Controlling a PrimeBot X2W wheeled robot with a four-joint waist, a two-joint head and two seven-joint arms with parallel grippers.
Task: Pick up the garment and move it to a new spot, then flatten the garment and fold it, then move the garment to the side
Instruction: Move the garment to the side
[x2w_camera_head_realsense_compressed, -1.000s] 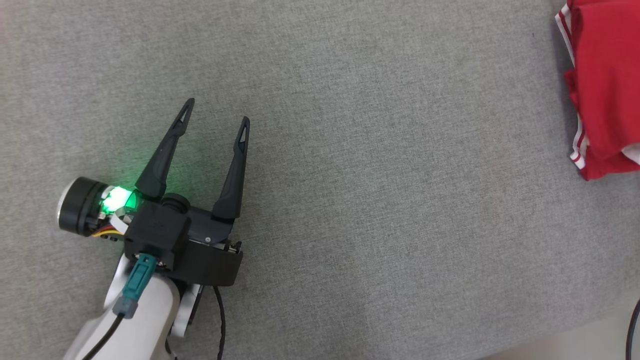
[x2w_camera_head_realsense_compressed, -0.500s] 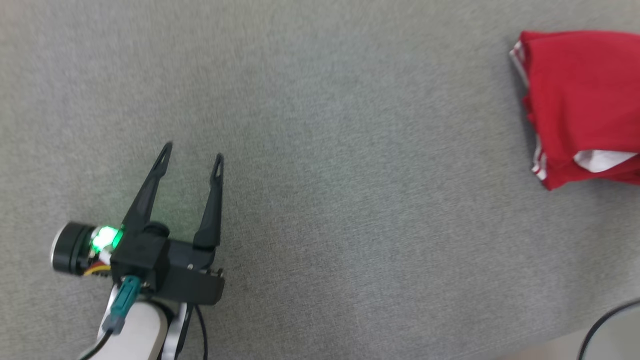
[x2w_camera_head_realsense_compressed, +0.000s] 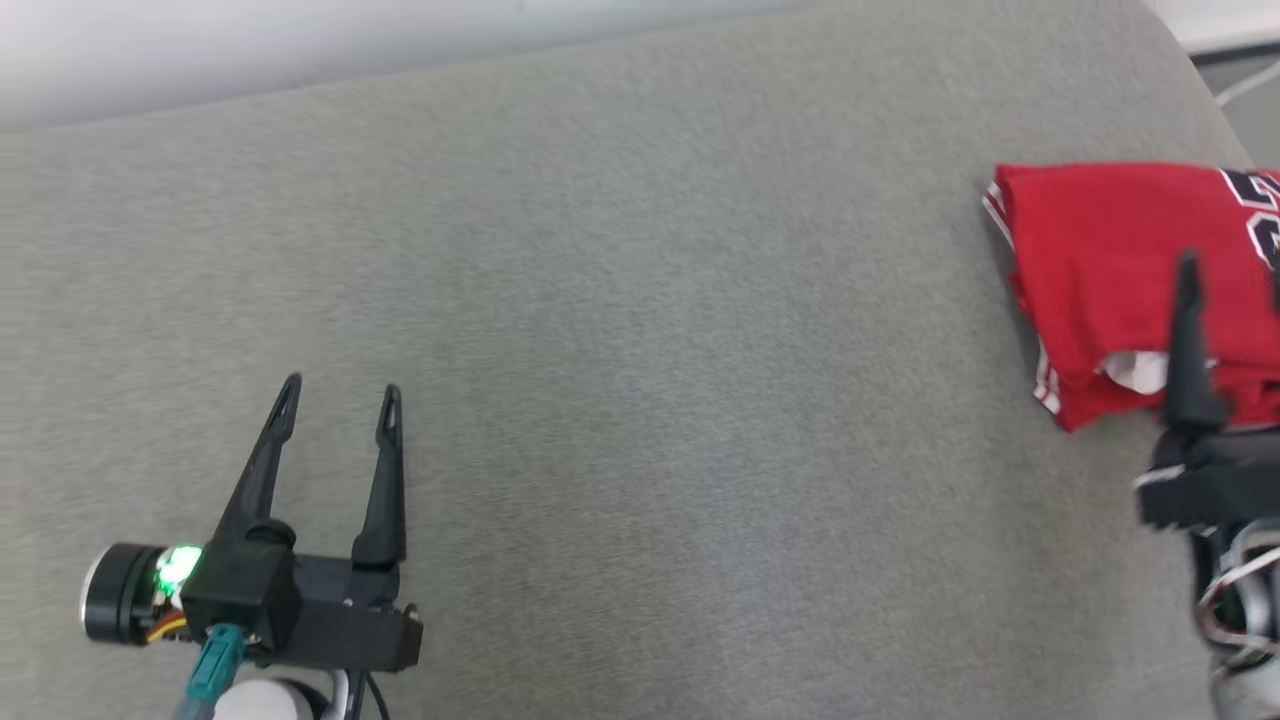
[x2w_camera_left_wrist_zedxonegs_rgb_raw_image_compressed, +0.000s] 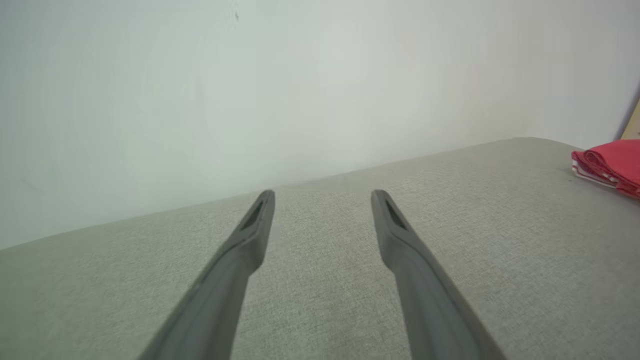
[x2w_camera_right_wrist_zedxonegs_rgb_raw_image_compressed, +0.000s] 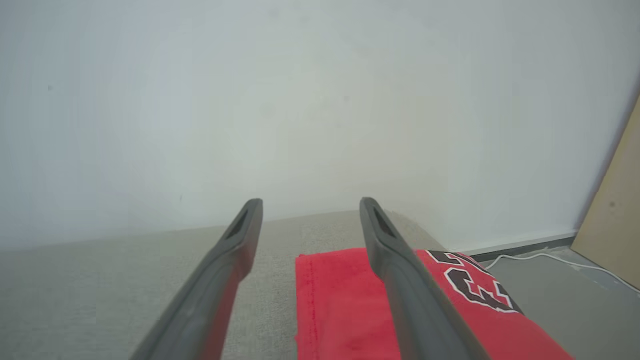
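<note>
The garment is a folded red jersey with white trim, lying at the right end of the grey fabric surface. In the right wrist view the garment shows black-and-white lettering and lies below my right-hand finger. My right gripper hovers over the garment's near edge, open, with nothing between its fingers. My left gripper is far off at the lower left, open and empty above bare fabric. From the left wrist view the garment is a small red bundle at the far right, beyond the left gripper.
A white wall rises behind the surface's far edge. Past the right end there is grey floor with a white cable and a tan board.
The head camera has shifted, so the far edge and wall are in sight. My right gripper has come into the picture at the garment, jaws apart. The left gripper stays open.
</note>
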